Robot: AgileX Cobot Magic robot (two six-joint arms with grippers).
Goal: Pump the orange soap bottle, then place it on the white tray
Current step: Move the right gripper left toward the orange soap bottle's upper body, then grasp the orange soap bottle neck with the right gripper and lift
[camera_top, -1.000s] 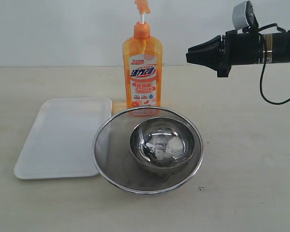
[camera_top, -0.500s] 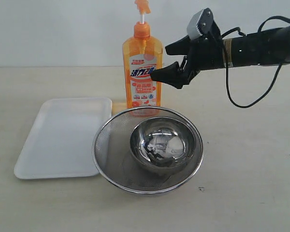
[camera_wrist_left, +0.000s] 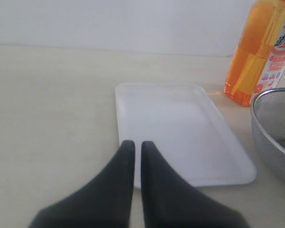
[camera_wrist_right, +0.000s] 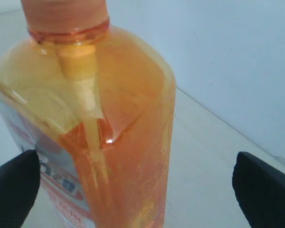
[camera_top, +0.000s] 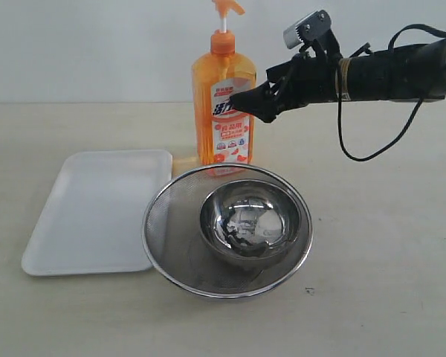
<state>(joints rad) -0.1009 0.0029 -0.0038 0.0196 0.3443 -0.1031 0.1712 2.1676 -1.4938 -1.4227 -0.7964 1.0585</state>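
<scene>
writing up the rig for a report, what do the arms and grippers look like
The right arm is a black tube with a pale tan band, a small grey camera box on top and a thin black cable looping beneath. The right gripper and left gripper have matte black jaws tapering to narrow tips. No markings show.

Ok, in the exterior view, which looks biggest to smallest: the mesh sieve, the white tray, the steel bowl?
1. steel mesh sieve and white tray: they look about alike, and the sieve sits nearer the camera, so I won't rank them.
2. steel bowl: clearly smallest, sitting inside the sieve.
</scene>
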